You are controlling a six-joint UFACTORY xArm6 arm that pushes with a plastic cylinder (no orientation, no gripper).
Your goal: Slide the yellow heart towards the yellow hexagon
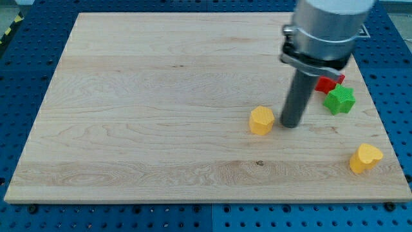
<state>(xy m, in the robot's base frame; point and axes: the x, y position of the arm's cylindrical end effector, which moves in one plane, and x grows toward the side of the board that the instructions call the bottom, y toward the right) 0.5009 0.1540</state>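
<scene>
Where the yellow heart (365,158) sits, you're looking at the lower right corner of the counter (161,96), close to the view's right edge and not far off the bottom edge. Nothing touches it. The yellow hexagon (261,120) is well apart from it, up and to the view's left, right of the counter's middle. My tip (290,124) is down on the wood just beside the hexagon, on its right side; you can't tell from this angle whether they touch or a sliver of gap remains. So the tip is next to the hexagon, not the heart, which lies off to the tip's lower right. The rod runs straight up into the grey cylindrical mount at the view's top. There's no hand on this rig, so no open or closed state to give you. Right of the rod, a green star-like block (339,100) sits near the right edge. A red block (327,83) is just above it, partly hidden behind the mount, shape unclear. Blue perforated base (26,64) surrounds the counter.
</scene>
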